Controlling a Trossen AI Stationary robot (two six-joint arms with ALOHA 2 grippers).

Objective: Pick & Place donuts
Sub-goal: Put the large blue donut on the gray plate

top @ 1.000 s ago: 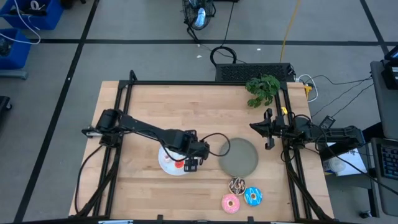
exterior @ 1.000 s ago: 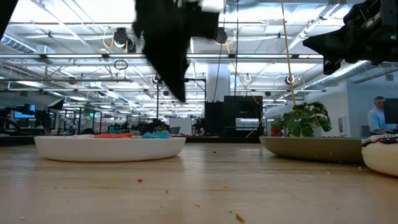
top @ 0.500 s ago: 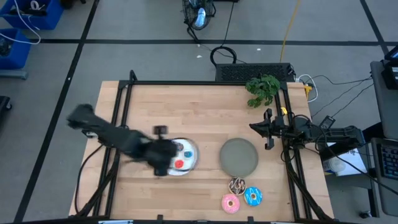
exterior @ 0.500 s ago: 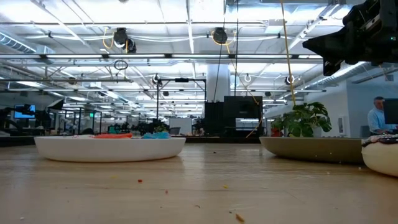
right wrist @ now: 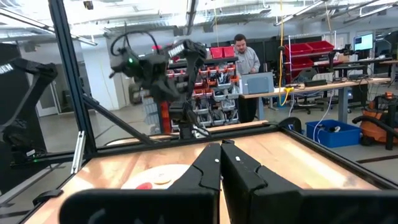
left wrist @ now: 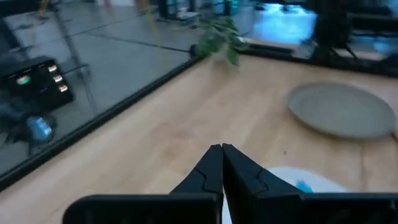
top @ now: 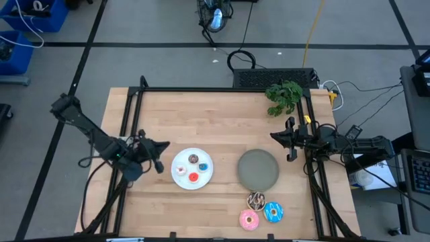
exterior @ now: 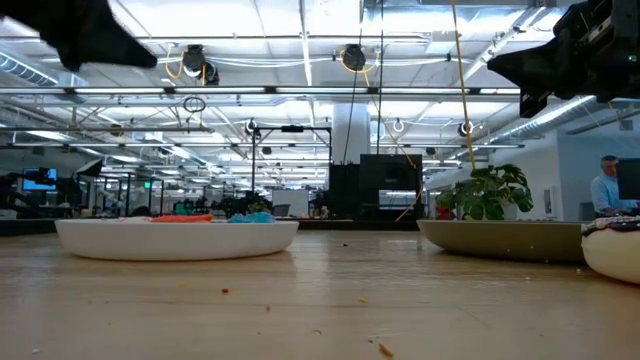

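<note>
Pulled back from over the white plate (top: 192, 168), where it hung a second ago, the left gripper (top: 161, 146) now sits near the table's left rail, just beside the plate and clear of it. Its fingers (left wrist: 214, 165) are pressed together with nothing between them, which the left wrist view shows plainly. The right gripper (top: 273, 136) rests at the right edge by the plant (top: 283, 96), unchanged, its fingers (right wrist: 219, 163) likewise clenched on nothing.

From above, the white plate carries four tiny donuts: a brown one (top: 193, 159), a blue one (top: 203, 167), a red one (top: 193, 177) and a white one, lying close together. The grey plate (top: 258, 169) to its right shows nothing on it. Near the table's front edge, apart from both plates, lie the three larger donuts: the drizzled dark one (top: 256, 199), the pink one (top: 249, 218) and the blue one (top: 273, 212), bunched together.

The low view adds little: only red and blue tops (exterior: 215, 215) peeking over the white plate's rim, the grey plate's rim (exterior: 500, 238) edge-on, and a person at the right edge. The right wrist view also catches a person (right wrist: 247, 59) standing at a desk beyond the table.
</note>
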